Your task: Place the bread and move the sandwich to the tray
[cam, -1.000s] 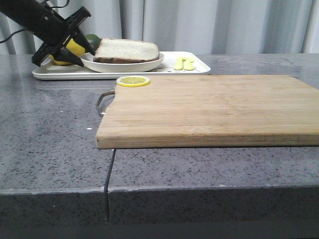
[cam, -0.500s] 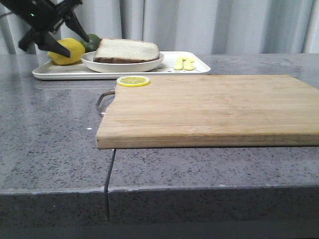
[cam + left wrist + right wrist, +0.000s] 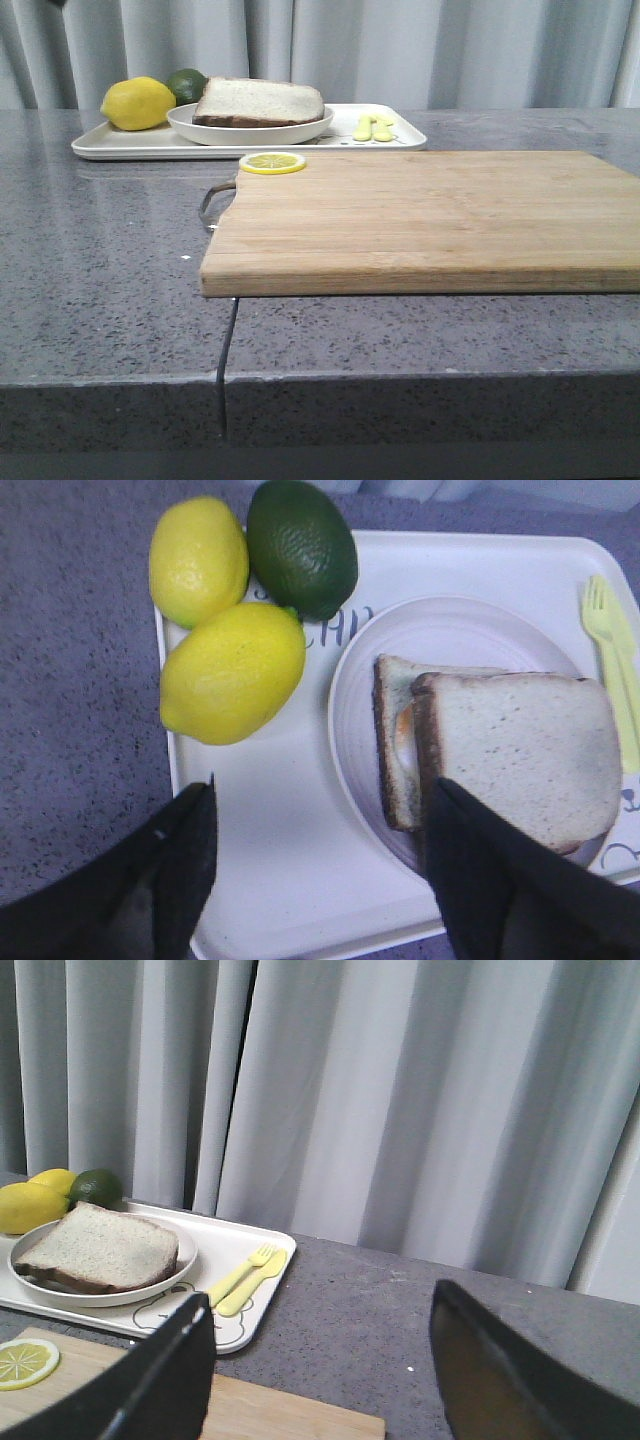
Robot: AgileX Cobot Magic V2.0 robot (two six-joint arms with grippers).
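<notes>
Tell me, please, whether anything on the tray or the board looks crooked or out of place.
The top bread sits shifted on the sandwich, leaving the lower slice and egg uncovered along one side. The lemon slice sits fully on the cutting board.

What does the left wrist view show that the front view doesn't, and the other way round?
Only the left wrist view shows the open left gripper, a second lemon, and the fried egg between the bread slices. Only the front view shows the cutting board and the lemon slice. Both show the tray, the plate with the sandwich, the avocado and the yellow fork.
</notes>
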